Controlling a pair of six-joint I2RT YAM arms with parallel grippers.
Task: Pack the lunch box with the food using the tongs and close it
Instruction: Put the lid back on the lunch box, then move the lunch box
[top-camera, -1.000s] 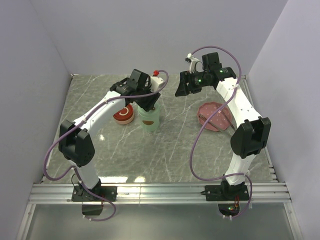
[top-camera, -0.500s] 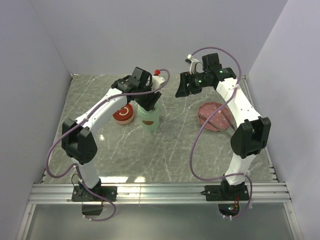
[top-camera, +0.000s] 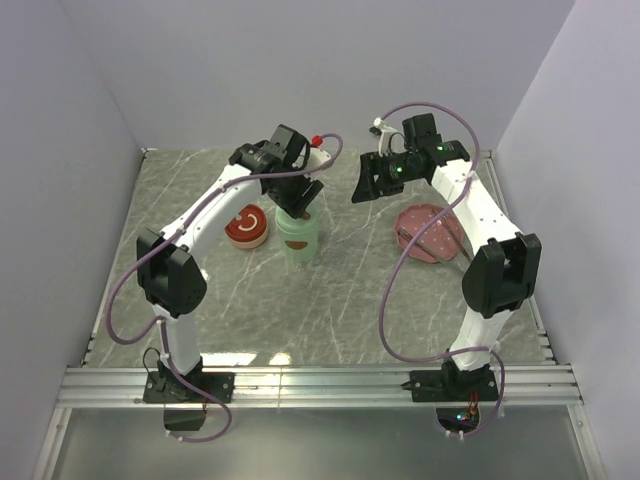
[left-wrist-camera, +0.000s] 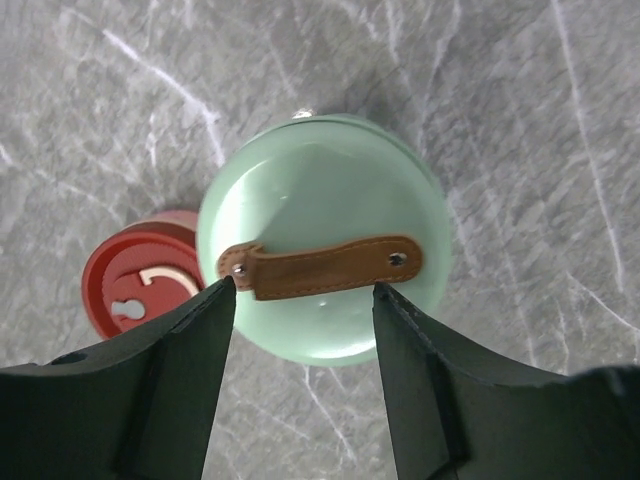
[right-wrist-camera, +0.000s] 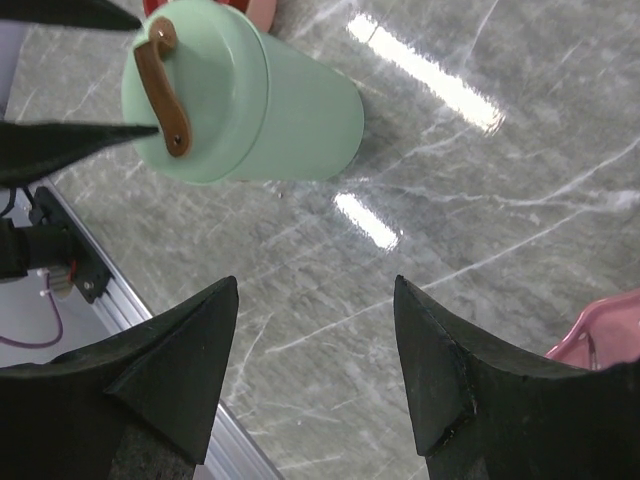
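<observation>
I see the grey marbled worktop (top-camera: 350, 300) spread under both arms. My left arm (top-camera: 210, 215) arches up and over the mint lunch box (top-camera: 299, 240), which stands upright left of centre with its lid on. My right arm (top-camera: 470, 200) is bent high, wrist turned toward the box. The pink plate (top-camera: 412, 220) lies beside that arm; I cannot make out its contents. A red disc (top-camera: 247, 227) just beside the box bears a white mark I cannot read. The left end effector (left-wrist-camera: 300, 288) is spread, its tips straddling the lid's brown strap (left-wrist-camera: 320, 268); I cannot tell if they touch. The right end effector (right-wrist-camera: 316, 285) is spread wide and grips nothing.
</observation>
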